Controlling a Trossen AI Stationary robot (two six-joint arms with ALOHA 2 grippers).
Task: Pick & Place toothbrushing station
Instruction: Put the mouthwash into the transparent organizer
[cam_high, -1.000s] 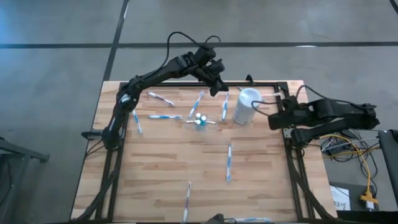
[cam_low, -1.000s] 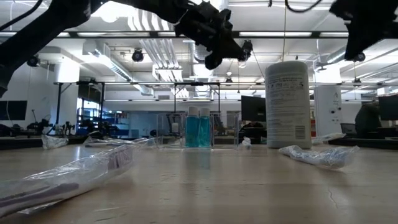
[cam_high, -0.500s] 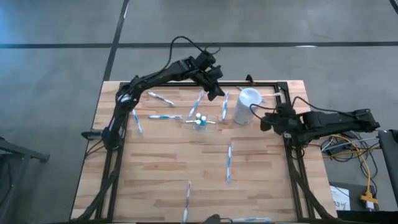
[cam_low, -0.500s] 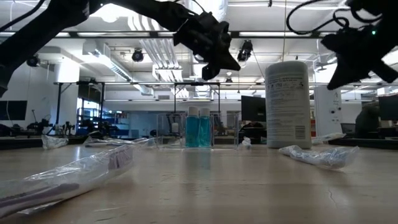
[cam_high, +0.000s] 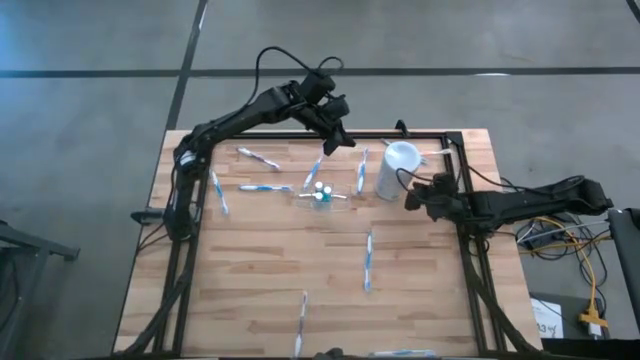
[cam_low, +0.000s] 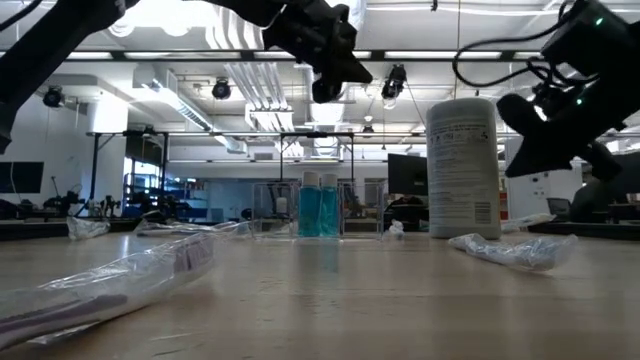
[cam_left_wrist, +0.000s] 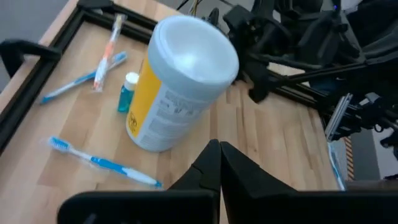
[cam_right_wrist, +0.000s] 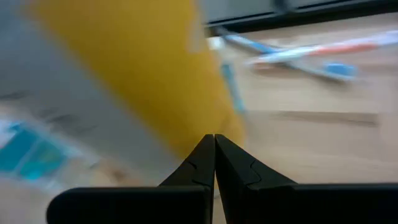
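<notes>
Upright white cup (cam_high: 397, 170); yellow-sided label

Grey floor (cam_high: 90, 120), bright ceiling lights (cam_low: 180, 15), exposed ducts (cam_low: 240, 85).

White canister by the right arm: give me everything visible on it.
The tall white cylindrical canister stands upright on the wooden table, near the far right corner. It looks like plastic, with a recessed white lid and a wrapped label, yellow on one side and white with small print on the other. Toothbrushes and a small teal tube lie beside it. The right gripper, jaws shut, is close alongside; contact is unclear.
</notes>
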